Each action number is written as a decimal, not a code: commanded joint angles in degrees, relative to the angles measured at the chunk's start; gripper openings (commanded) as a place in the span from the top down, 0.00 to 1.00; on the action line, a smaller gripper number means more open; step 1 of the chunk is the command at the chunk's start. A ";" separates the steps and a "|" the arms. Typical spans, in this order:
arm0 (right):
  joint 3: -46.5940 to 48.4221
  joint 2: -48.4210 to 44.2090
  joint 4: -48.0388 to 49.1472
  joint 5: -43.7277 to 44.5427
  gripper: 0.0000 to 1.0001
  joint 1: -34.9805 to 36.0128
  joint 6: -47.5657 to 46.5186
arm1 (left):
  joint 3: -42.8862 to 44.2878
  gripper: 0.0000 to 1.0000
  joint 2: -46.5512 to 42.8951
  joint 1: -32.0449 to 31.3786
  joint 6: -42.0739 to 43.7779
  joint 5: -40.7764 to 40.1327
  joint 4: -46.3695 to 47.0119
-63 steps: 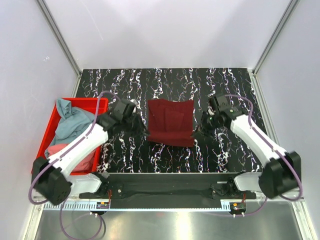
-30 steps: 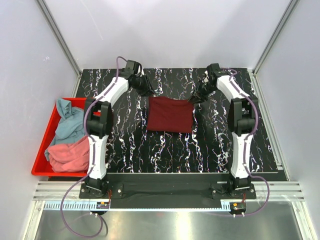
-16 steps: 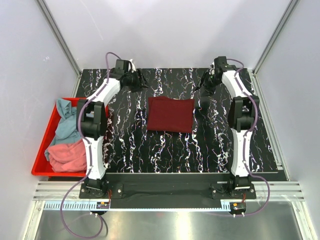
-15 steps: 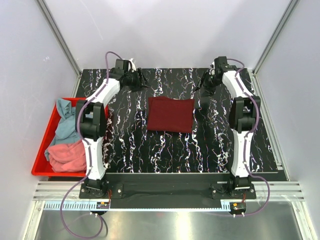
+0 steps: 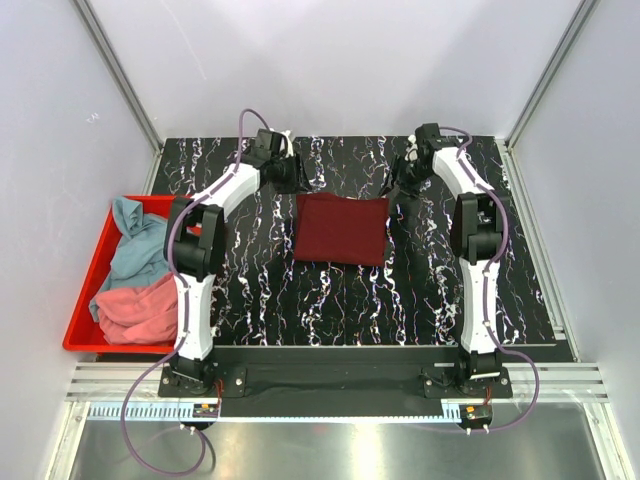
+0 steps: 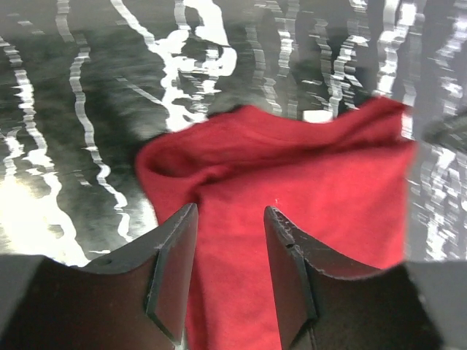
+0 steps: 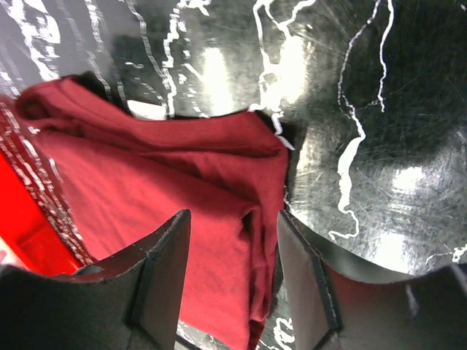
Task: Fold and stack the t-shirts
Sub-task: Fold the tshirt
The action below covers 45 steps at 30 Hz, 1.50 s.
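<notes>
The maroon t-shirt lies folded into a flat rectangle mid-table. My left gripper hovers at its far left corner, and in the left wrist view the gripper is open, with the maroon cloth showing between the fingers. My right gripper is at the far right corner. It is also open above the shirt's layered edge. The teal t-shirt and the pink t-shirt lie crumpled in the bin.
A red plastic bin sits at the table's left edge. The black marbled tabletop extends in front of the shirt. White walls and metal frame posts close in the back and sides.
Both arms, stretched out past the shirt's far edge half a second ago, have come back in over its far corners. Both jaws have narrowed slightly. The shirt has not moved.
</notes>
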 commanded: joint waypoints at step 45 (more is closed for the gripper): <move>3.29 -2.29 -4.43 3.56 1.00 3.26 -1.25 | -2.67 0.98 -1.66 -3.16 -3.85 -3.29 6.43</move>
